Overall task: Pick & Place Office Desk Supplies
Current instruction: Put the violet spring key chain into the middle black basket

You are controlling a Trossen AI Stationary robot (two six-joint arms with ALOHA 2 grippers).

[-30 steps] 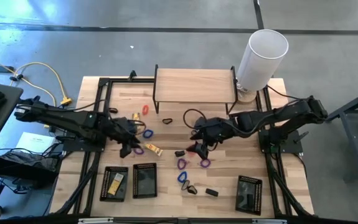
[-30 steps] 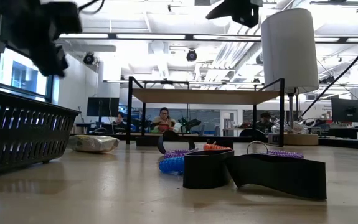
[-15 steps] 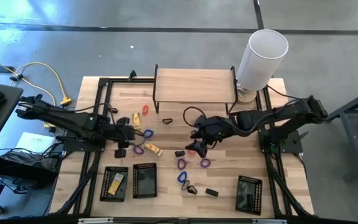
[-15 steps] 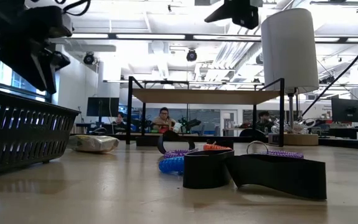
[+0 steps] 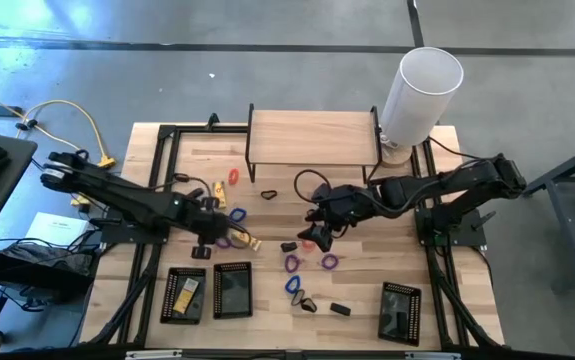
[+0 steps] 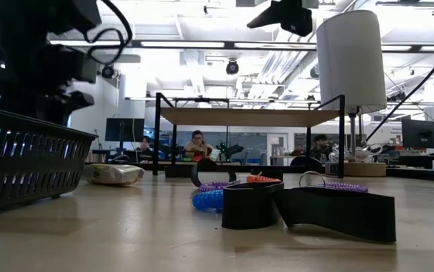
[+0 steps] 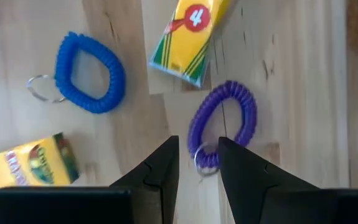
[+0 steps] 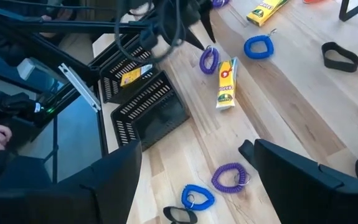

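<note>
High view. The wooden desk (image 5: 297,250) fills the centre of the frame. The left gripper (image 5: 210,238) sits left of centre over a purple coil loop (image 5: 224,240), beside a yellow crayon packet (image 5: 246,238) and a blue coil loop (image 5: 237,214); the arm covers part of the purple loop. The right gripper (image 5: 314,232) hangs right of centre, and what lies beneath it is hidden. More loops and small black clips (image 5: 340,310) lie scattered at lower centre. Three black mesh trays (image 5: 233,291) stand along the bottom edge, and a white cylinder (image 5: 419,92) stands at upper right.

Low view. A mesh tray wall (image 6: 20,162) fills the left edge, cut off by the frame. Dark arm parts at upper left are too close to make out. A black band (image 6: 307,208) at centre hides most of the loops behind it.

Left wrist view. The two dark fingers (image 7: 160,168) stand slightly apart at the bottom centre, astride the metal ring at the near end of the purple loop (image 7: 225,124) without gripping it. A blue loop (image 7: 88,71) lies at upper left; two crayon packets are cut off by the top and left edges.

Right wrist view. The right gripper's own fingers (image 8: 303,180), blurred along the bottom, stand wide and released with nothing between them. The left gripper (image 8: 203,34) shows at top centre above the purple loop (image 8: 208,60).
</note>
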